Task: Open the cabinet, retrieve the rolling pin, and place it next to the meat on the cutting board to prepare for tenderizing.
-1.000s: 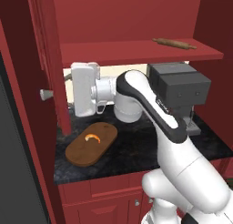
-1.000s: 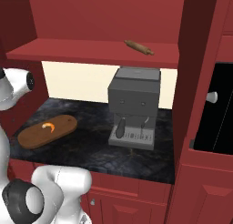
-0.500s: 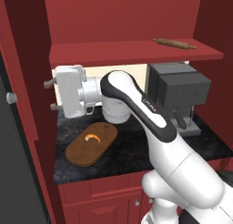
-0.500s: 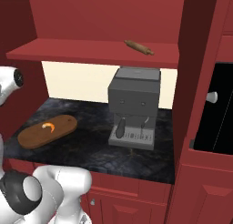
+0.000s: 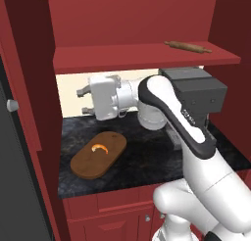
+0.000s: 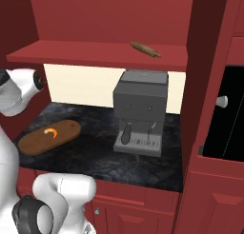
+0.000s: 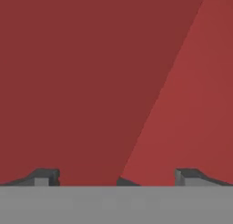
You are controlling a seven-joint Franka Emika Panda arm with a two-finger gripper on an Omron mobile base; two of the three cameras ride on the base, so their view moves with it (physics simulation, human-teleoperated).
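Gripper: your gripper (image 5: 82,101) hangs with jaws spread wide and nothing between them. Over the last second it swung out to the left door and has now drawn back toward the middle, just above the counter's left end.
Hand view: you see only red panel past the fingertips (image 7: 44,176), probably the cabinet's left wall or door, though I can't say which.
Board: the board (image 5: 99,154) lies on the dark counter (image 5: 147,161), below and in front of the gripper.
Meat: the meat (image 5: 100,148) sits near the board's middle, with bare wood on either side for the pin.
Coffee machine: it (image 6: 140,109) stands right of the board, under the shelf.
Cabinet: the cabinet (image 5: 132,19) stands open, the left door (image 5: 24,112) swung wide at the near left; you can count the opening step as done.
Pin: the pin (image 5: 188,46) lies on the shelf (image 5: 147,58), well to the right and above the gripper, untouched.
Next: judge the reach as up and right, clearing the shelf edge.
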